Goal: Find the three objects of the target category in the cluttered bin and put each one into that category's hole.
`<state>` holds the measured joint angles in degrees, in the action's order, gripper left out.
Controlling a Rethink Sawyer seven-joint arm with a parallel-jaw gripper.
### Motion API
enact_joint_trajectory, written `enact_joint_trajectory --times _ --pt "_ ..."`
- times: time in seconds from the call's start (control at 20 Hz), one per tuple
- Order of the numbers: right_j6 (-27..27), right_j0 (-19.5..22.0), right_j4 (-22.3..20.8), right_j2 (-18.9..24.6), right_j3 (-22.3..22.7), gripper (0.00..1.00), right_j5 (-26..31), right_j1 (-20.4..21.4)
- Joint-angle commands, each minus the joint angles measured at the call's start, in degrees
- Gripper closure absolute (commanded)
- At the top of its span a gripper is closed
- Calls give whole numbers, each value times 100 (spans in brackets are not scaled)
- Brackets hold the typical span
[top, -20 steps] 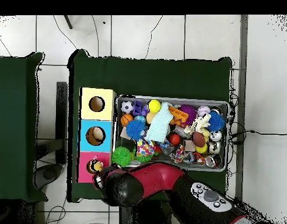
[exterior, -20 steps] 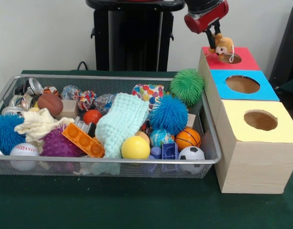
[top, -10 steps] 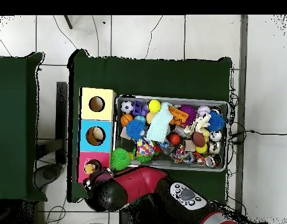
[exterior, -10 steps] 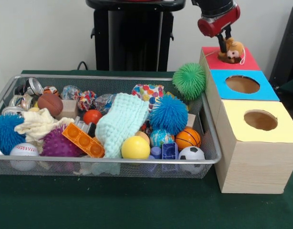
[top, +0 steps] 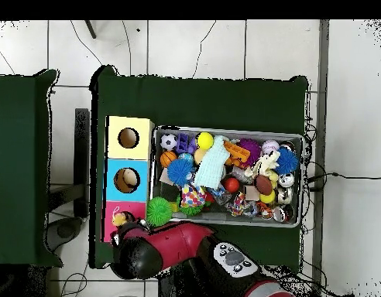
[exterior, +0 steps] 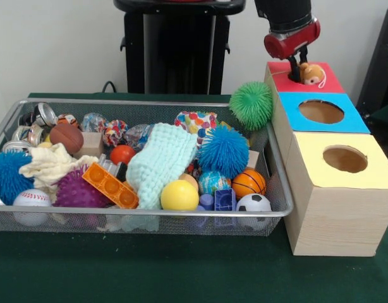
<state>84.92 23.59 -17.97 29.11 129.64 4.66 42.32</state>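
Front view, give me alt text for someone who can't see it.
A red and black gripper lowers a small tan plush toy onto the red-topped box, beside blue-topped and yellow-topped boxes with round holes. To their left, a wire mesh bin holds balls, blocks and cloths.

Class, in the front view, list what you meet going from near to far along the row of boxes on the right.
Yellow-topped box → blue-topped box → red-topped box, with the small plush toy at its hole under the gripper.
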Motion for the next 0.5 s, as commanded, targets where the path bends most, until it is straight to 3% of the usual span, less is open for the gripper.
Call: enact_joint_trajectory --times 0.05,0.2,0.3,0.4,0.5 --pt "705 -147 -240 -566 -840 0 -442 -311" --pt "899 -154 -119 -675 -756 0 -611 -365" --pt "753 36 -235 -401 -706 0 -652 -242" --pt "717 248 -93 -166 -537 0 -291 -147" --pt "730 261 -75 -142 -487 0 -283 -83"
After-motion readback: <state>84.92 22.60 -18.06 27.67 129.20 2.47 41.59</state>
